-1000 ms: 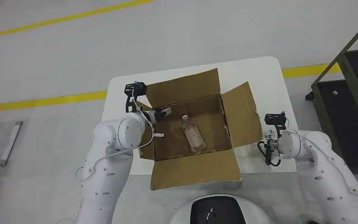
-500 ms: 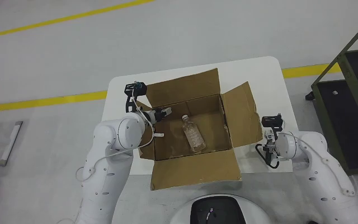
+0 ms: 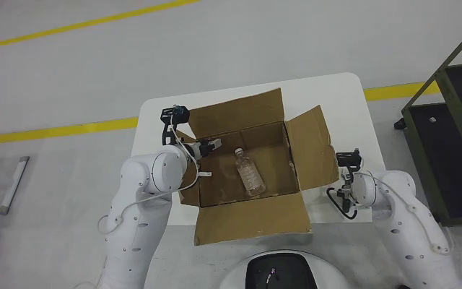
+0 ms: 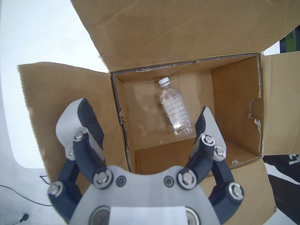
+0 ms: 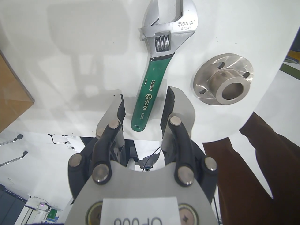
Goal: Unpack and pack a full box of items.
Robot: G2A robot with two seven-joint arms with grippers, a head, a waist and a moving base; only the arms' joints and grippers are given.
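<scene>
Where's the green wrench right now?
In the right wrist view, the wrench lies on the table beside the metal flange, handle inside the open right gripper.

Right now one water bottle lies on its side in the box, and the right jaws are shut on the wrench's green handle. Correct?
Not quite: the right wrist view shows the right jaws open, astride the green handle of the adjustable wrench, not shut on it. The rest holds: one water bottle lies on its side in the cardboard box.

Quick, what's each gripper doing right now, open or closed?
Left gripper: open, empty, over the box.
Right gripper: open, straddling the wrench handle, not gripping.
</scene>
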